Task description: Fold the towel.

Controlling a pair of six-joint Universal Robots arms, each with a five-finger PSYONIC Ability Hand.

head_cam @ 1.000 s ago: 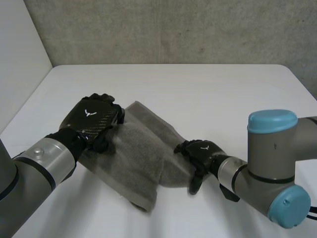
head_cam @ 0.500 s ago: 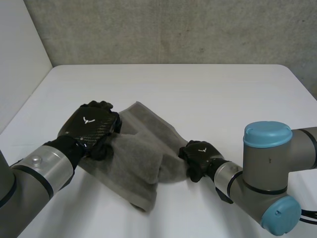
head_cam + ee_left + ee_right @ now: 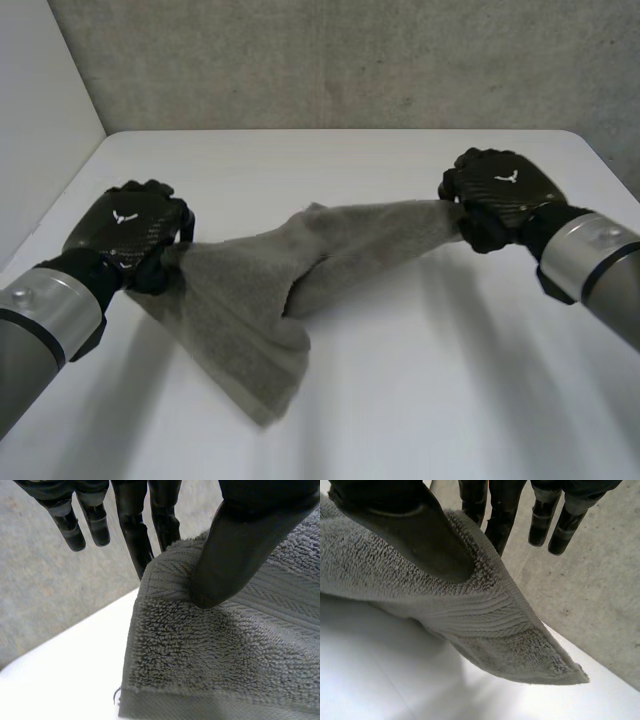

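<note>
left hand (image 3: 135,240), white emblem (image 3: 124,215), pinching towel (image 3: 250,295) corner, right hand (image 3: 505,200) likewise

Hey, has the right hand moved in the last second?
Yes. The right hand has gone from the near middle of the table towards its far right corner, pinching one end of the towel and drawing it along.

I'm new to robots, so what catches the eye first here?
A grey towel hangs stretched between two black hands over the white table, its middle sagging toward the table. The left hand pinches one end at the near left. The right hand pinches the other end, farther back at the right.
</note>
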